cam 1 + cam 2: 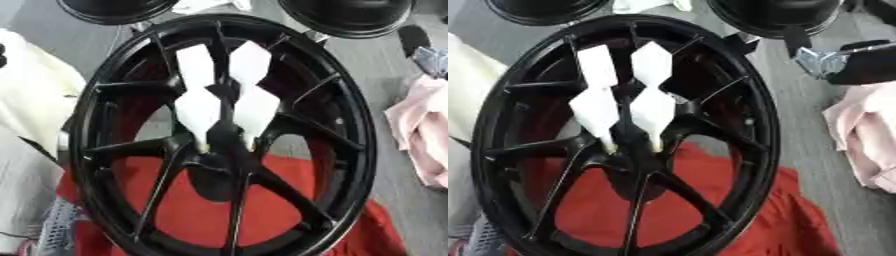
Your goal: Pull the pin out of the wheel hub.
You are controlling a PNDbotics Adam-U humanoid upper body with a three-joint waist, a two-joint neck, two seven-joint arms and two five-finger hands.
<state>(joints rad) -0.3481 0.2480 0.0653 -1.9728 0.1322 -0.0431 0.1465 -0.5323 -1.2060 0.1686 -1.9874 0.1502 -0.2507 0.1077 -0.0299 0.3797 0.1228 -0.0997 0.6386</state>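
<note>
A black spoked wheel (223, 135) fills the middle of both eye views, lying over a red cloth (192, 200). Its hub (219, 167) sits where the spokes meet, just below centre. Four bright white diamond-shaped patches (214, 95) show on the upper spokes above the hub. I cannot make out a pin at the hub. A black and silver part of my right hand (833, 60) shows at the upper right, outside the rim and apart from the hub. My left hand is out of sight.
Two more black round wheels (346, 15) lie at the far edge, one at the upper left and one at the upper right. A pink cloth (424, 130) lies on the grey floor at the right. Pale fabric (31, 100) lies at the left.
</note>
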